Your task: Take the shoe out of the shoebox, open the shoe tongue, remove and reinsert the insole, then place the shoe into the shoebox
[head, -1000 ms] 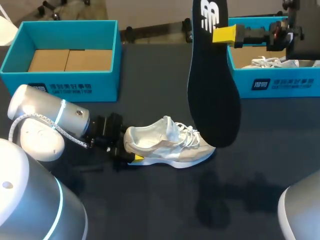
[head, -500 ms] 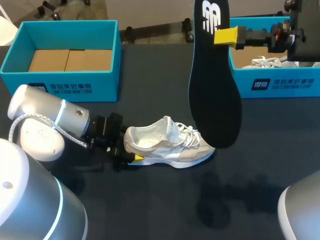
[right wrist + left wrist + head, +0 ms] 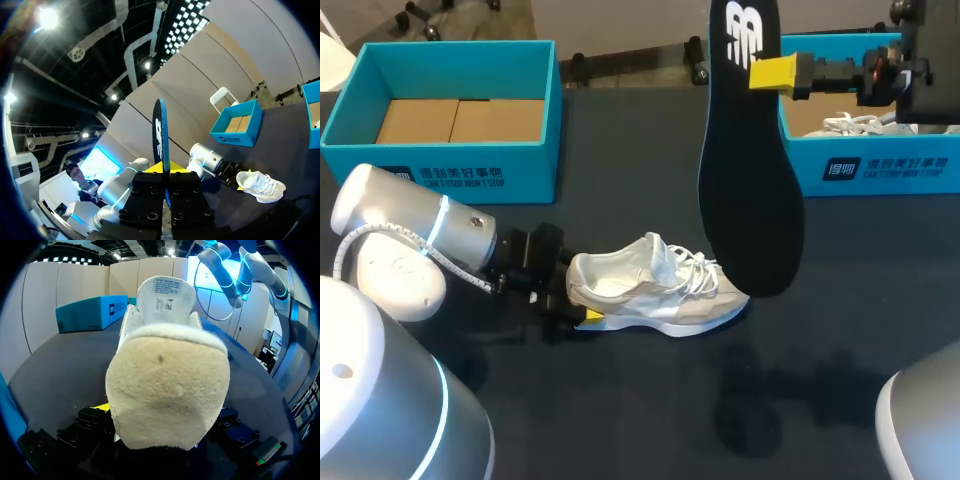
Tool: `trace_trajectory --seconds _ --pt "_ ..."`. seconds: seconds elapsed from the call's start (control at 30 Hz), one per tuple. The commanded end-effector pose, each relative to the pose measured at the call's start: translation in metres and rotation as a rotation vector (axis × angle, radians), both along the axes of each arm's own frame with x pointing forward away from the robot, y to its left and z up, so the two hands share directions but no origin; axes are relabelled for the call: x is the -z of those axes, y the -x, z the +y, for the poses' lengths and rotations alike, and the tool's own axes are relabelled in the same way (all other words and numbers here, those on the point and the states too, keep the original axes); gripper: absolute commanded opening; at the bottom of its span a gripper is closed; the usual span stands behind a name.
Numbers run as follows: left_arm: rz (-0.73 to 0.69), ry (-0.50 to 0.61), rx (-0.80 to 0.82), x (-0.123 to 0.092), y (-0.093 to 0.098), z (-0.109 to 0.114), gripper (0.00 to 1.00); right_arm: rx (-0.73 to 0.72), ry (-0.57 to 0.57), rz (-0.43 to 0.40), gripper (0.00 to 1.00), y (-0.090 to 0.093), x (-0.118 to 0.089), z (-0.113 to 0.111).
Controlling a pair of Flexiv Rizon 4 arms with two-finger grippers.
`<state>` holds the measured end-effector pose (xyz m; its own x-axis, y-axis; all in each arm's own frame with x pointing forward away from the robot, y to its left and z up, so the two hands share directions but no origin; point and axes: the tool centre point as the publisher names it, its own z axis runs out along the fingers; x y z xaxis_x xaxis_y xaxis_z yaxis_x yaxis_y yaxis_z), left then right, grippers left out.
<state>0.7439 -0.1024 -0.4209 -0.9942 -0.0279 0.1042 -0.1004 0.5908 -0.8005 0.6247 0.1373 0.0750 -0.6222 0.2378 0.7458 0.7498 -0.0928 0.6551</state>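
A white shoe (image 3: 655, 290) lies on its sole on the dark table, toe to the right. Its heel (image 3: 167, 390) sits between the wide-open fingers of my left gripper (image 3: 578, 300), and one yellow fingertip (image 3: 102, 406) shows beside it. High above the table my right gripper (image 3: 775, 72) is shut on the upper part of a black insole (image 3: 750, 170), which hangs upright with its lower end over the shoe's toe. In the right wrist view the insole (image 3: 161, 135) stands edge-on between that gripper's (image 3: 165, 175) fingers, with the shoe (image 3: 260, 184) far below.
A blue shoebox (image 3: 445, 160) with a bare cardboard floor stands at the back left. A second blue box (image 3: 880, 165) at the back right holds another white shoe (image 3: 860, 124). My left arm (image 3: 410, 240) lies low across the table's left side.
My left gripper's fingers have spread a little wider around the heel, and that arm has eased slightly to the left. The right arm and insole have hardly moved.
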Motion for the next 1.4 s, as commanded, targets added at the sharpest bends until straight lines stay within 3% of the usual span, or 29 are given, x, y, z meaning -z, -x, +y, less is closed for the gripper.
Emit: trace_trajectory --seconds 0.03,0.27,0.77,1.4 --pt "0.008 -0.044 0.001 -0.011 0.001 0.005 1.0 -0.002 0.002 0.003 0.0 -0.004 -0.001 0.004" --pt "0.051 -0.223 0.002 -0.015 -0.003 0.015 1.0 -0.002 0.002 0.003 0.0 -0.004 -0.001 0.004" --pt "0.051 -0.223 0.002 -0.015 -0.003 0.015 1.0 -0.002 0.002 0.003 0.0 -0.004 -0.001 0.004" --pt "-0.016 -0.491 0.082 -0.035 0.001 0.033 1.0 -0.002 0.002 0.003 0.0 -0.004 -0.001 0.004"
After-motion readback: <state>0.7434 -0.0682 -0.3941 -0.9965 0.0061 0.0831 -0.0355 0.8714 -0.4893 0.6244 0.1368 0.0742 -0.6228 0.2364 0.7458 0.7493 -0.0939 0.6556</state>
